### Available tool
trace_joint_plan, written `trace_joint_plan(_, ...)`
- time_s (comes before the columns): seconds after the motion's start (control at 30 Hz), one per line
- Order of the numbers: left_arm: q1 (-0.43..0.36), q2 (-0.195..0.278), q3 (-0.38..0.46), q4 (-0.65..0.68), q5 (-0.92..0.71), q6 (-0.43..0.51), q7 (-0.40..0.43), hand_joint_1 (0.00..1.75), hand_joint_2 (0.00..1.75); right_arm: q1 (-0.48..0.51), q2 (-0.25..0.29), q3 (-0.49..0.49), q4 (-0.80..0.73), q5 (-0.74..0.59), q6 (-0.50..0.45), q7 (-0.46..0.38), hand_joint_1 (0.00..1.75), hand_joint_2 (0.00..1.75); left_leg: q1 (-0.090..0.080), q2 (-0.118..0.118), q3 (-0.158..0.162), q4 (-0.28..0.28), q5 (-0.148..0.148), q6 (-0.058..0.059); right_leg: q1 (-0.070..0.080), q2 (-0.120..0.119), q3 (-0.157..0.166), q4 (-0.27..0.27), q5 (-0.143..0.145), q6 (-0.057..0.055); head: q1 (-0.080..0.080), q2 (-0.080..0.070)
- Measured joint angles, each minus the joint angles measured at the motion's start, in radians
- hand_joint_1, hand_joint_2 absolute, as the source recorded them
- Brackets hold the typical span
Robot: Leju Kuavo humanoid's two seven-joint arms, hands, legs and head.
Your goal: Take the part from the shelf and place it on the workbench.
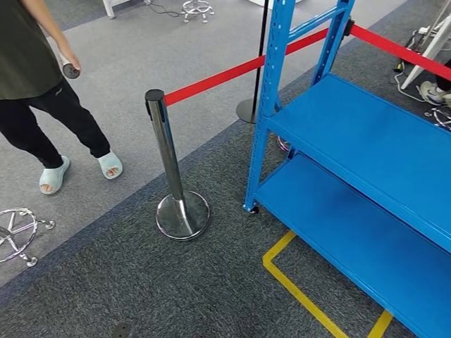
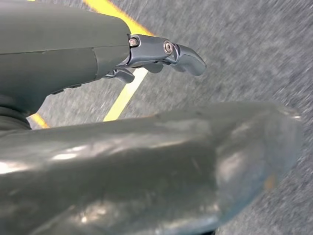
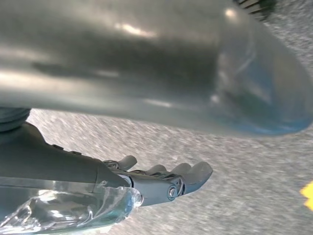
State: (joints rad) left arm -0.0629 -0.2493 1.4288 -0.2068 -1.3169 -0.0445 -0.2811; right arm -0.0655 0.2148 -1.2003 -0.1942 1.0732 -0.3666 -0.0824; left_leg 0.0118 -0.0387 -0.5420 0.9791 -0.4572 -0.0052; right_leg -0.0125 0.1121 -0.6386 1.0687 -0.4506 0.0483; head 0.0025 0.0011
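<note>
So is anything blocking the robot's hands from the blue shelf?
Nothing visible does. The blue shelf stands just ahead on open carpet. The chrome post with its red belt stands off to the shelf's left, not in front.

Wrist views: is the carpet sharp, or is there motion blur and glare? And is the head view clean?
Left wrist view: carpet streaked with blur, yellow line soft, sheen on the thumb. Right wrist view: carpet smeared, highlights on the thumb. Head view: sharp, evenly lit, reflections on the chrome post.
</note>
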Motion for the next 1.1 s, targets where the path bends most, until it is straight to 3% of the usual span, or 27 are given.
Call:
trace_joint_plan(0.07,0.002,-0.001,0.000,0.000,0.000,0.026,-0.005,0.00,0.00,-0.004,0.000,-0.002,0.000,-0.001,0.002,0.005,0.00,0.00,-0.003,0.032,0.002,-0.002,-0.002,0.008,0.004,-0.073,-0.056,0.121,-0.065,0.004,0.004,0.000)
trace_joint_plan(0.13,0.005,-0.001,0.000,0.000,0.000,0.048,-0.002,0.00,0.00,-0.006,0.000,-0.004,0.000,0.000,0.004,0.006,0.00,0.00,-0.006,0.067,0.004,-0.001,-0.005,0.011,0.002,-0.100,-0.108,0.236,-0.108,0.008,0.005,0.000)
trace_joint_plan(0.17,0.005,-0.002,0.000,0.000,0.000,0.054,0.000,0.00,0.00,-0.004,0.001,-0.004,0.000,0.000,0.004,0.006,0.00,0.00,-0.006,0.082,0.005,-0.001,-0.007,0.010,0.001,-0.106,-0.109,0.244,-0.103,0.011,0.005,0.000)
trace_joint_plan(0.2,0.005,-0.002,0.000,0.000,0.000,0.057,0.001,0.00,0.00,-0.003,0.001,-0.005,0.000,0.000,0.004,0.007,0.00,0.00,-0.005,0.096,0.009,-0.001,-0.009,0.008,0.000,-0.112,-0.088,0.211,-0.080,0.012,0.005,0.000)
trace_joint_plan(0.27,0.004,-0.003,0.000,0.000,0.000,0.059,0.001,0.00,0.00,-0.002,0.001,-0.006,0.000,0.000,0.005,0.007,0.00,0.00,-0.005,0.120,0.019,0.000,-0.016,0.000,0.001,-0.148,-0.008,0.074,-0.023,0.014,0.006,0.000)
trace_joint_plan(0.33,0.003,-0.003,0.000,0.000,0.000,0.060,0.002,0.00,0.00,-0.006,0.003,-0.007,0.000,0.001,0.005,0.007,0.00,0.00,-0.010,0.140,0.028,0.002,-0.025,-0.011,0.004,-0.177,0.046,-0.021,0.003,0.005,0.004,0.000)
trace_joint_plan(0.37,0.002,-0.003,0.000,0.000,0.001,0.060,0.006,0.00,0.00,-0.007,0.004,-0.007,0.000,0.002,0.005,0.007,0.00,0.00,-0.012,0.148,0.032,0.002,-0.026,-0.016,0.006,-0.178,0.052,-0.033,0.002,-0.003,0.003,0.000)
trace_joint_plan(0.43,-0.002,-0.003,0.000,0.000,0.006,0.055,0.021,0.00,0.00,-0.006,0.005,-0.007,0.000,0.006,0.005,0.008,0.00,0.00,-0.011,0.164,0.036,0.000,-0.028,-0.026,0.007,-0.154,0.049,-0.034,0.004,-0.019,0.002,0.000)
trace_joint_plan(0.47,-0.004,-0.003,0.001,0.000,0.010,0.050,0.029,0.00,0.00,-0.005,0.005,-0.007,0.000,0.009,0.004,0.008,0.00,0.00,-0.009,0.156,0.035,0.005,-0.035,-0.032,0.006,-0.142,0.048,-0.035,0.006,-0.026,0.002,0.000)
trace_joint_plan(0.53,-0.005,-0.003,0.001,0.000,0.016,0.048,0.036,0.00,0.00,-0.006,0.005,-0.007,0.000,0.013,0.004,0.008,0.00,0.00,-0.005,0.106,0.006,0.073,-0.082,-0.042,0.002,-0.119,0.047,-0.039,0.012,-0.038,-0.002,0.000)
trace_joint_plan(0.6,-0.003,-0.002,0.001,0.000,0.005,0.090,0.037,0.00,0.00,-0.010,0.005,-0.007,0.000,0.010,0.003,0.008,0.00,0.00,-0.004,0.057,-0.061,0.212,-0.148,-0.044,0.000,-0.093,0.044,-0.040,0.014,-0.044,-0.005,0.000)
trace_joint_plan(0.63,-0.001,-0.003,-0.001,0.000,-0.010,0.137,0.037,0.00,0.00,-0.010,0.006,-0.007,0.000,0.006,0.003,0.007,0.00,0.00,-0.004,0.049,-0.093,0.269,-0.165,-0.044,0.000,-0.078,0.043,-0.040,0.014,-0.045,-0.005,0.000)
trace_joint_plan(0.67,0.000,-0.003,-0.004,0.000,-0.026,0.191,0.037,0.00,0.00,-0.009,0.006,-0.009,0.000,0.000,0.001,0.006,0.00,0.00,-0.004,0.046,-0.111,0.296,-0.162,-0.044,0.000,-0.062,0.043,-0.040,0.015,-0.045,-0.005,0.000)
trace_joint_plan(0.7,0.000,-0.005,-0.008,0.000,-0.039,0.239,0.037,0.00,0.00,-0.008,0.006,-0.012,0.000,-0.007,-0.002,0.003,0.00,0.00,-0.003,0.043,-0.110,0.284,-0.139,-0.042,0.000,-0.046,0.043,-0.040,0.015,-0.044,-0.005,0.000)
trace_joint_plan(0.73,0.000,-0.006,-0.012,0.000,-0.044,0.265,0.036,0.00,0.00,-0.007,0.006,-0.015,0.000,-0.011,-0.005,-0.002,0.00,0.00,-0.002,0.036,-0.093,0.236,-0.101,-0.040,-0.001,-0.030,0.044,-0.040,0.017,-0.042,-0.005,0.000)
trace_joint_plan(0.8,-0.002,-0.005,-0.017,0.000,-0.036,0.246,0.042,0.00,0.00,-0.008,0.006,-0.020,0.000,-0.012,-0.010,-0.015,0.00,0.00,0.004,-0.019,-0.036,0.101,-0.031,-0.035,-0.002,0.000,0.041,-0.037,0.019,-0.034,-0.006,0.000)
trace_joint_plan(0.87,-0.004,-0.003,-0.017,0.000,-0.028,0.205,0.058,0.00,0.00,-0.010,0.006,-0.021,0.000,-0.011,-0.009,-0.025,0.00,0.00,0.008,-0.065,-0.004,0.025,-0.013,-0.029,-0.003,0.025,0.032,-0.036,0.023,-0.021,-0.006,0.000)
trace_joint_plan(0.93,-0.005,-0.006,-0.018,0.000,-0.025,0.193,0.070,0.00,0.00,-0.008,0.006,-0.031,0.000,-0.051,0.020,-0.040,0.00,0.00,0.007,-0.050,-0.001,0.014,-0.015,-0.018,-0.007,0.051,0.022,-0.043,0.030,-0.005,-0.006,0.000)
trace_joint_plan(0.97,-0.006,-0.007,-0.017,0.000,-0.021,0.189,0.070,0.00,0.00,-0.006,0.007,-0.044,0.000,-0.092,0.051,-0.050,0.00,0.00,0.007,-0.037,0.000,0.011,-0.013,-0.011,-0.006,0.045,0.017,-0.041,0.029,0.001,-0.005,0.000)
trace_joint_plan(1.0,-0.007,-0.008,-0.017,0.000,-0.015,0.184,0.068,0.00,0.00,-0.006,0.008,-0.063,0.000,-0.137,0.089,-0.058,0.00,0.00,0.008,-0.022,0.001,0.008,-0.010,-0.003,-0.004,0.022,0.007,-0.027,0.018,0.005,-0.002,0.000)
trace_joint_plan(1.03,-0.006,-0.009,-0.017,0.000,-0.009,0.178,0.064,0.00,0.00,-0.008,0.010,-0.086,0.000,-0.182,0.128,-0.062,0.00,0.00,0.008,-0.006,0.002,0.006,-0.009,0.003,-0.002,-0.013,-0.010,0.010,-0.006,0.008,0.002,0.000)
trace_joint_plan(1.1,-0.003,-0.009,-0.017,0.000,-0.001,0.165,0.059,0.00,0.00,-0.016,0.015,-0.131,0.000,-0.238,0.202,-0.055,0.00,0.00,0.002,0.029,0.003,0.005,-0.011,0.011,0.001,-0.083,-0.069,0.139,-0.078,0.011,0.009,0.000)
